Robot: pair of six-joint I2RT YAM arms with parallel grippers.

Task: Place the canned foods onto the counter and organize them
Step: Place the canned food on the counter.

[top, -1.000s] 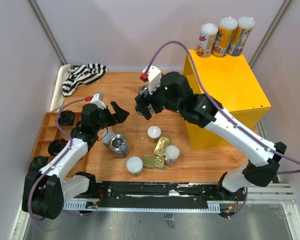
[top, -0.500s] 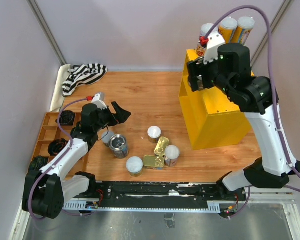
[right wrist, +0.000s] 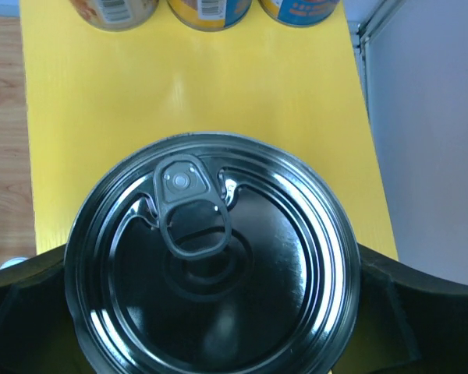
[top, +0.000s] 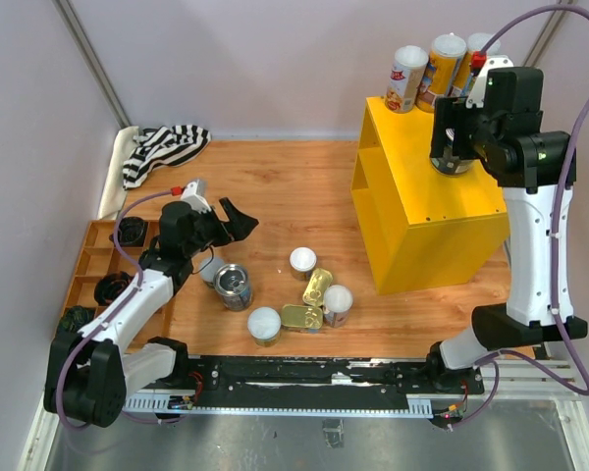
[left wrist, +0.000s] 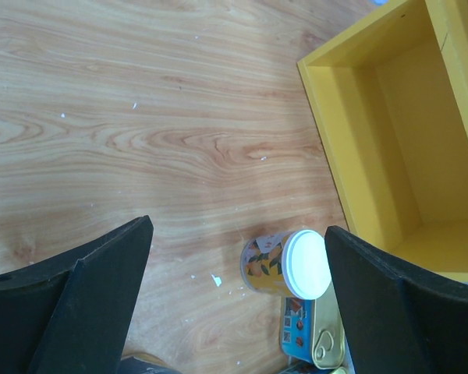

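I find the right end effector [top: 454, 155] clamping the silver-topped can [right wrist: 210, 257] by its sidewall: rigid, slick, probably heavy; left end effector [left wrist: 238, 234] spread, empty.

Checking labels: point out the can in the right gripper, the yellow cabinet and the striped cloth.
held can [right wrist: 210, 261]: right wrist view, lid centre.
yellow cabinet [top: 407, 169]: top external view, bare top panel.
striped cloth [top: 165, 147]: top external view, its middle.

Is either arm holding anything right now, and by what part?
The right gripper holds a pull-tab can by its sides, fingers either side of the rim, over the yellow counter. The left gripper is open, holding nothing.
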